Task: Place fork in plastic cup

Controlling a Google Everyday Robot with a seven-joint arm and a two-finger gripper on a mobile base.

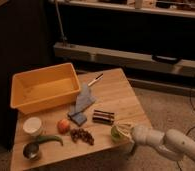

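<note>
We see the wooden tabletop [118, 97] with the green cup [116, 133] sitting near its front right edge, and we use that cup as our landmark. The gripper [125, 131] reaches in from the right on a white arm [163, 142] and is right at the cup, touching or just over its right side; we cannot tell whether the fingers are clenched or released. A pale curved sliver at the cup's rim, against the gripper, may be the fork [124, 125], but we cannot tell whether it is inside the cup or only above it. Just behind and left of the cup lies a dark bar-shaped thing [103, 117]. Left of the cup is a dark cluster like grapes [81, 135], and further left an orange-red fruit [64, 125]. Behind that fruit, a blue-grey cloth [82, 102] runs away from the cup. Well behind the cup lies a black-handled utensil [95, 79] with a white tip. Far to the left and behind stands a yellow bin [45, 89]. At the far left, well apart from the cup, are a white container [32, 124], a green pepper [51, 139] and a metal cup [31, 150]
</note>
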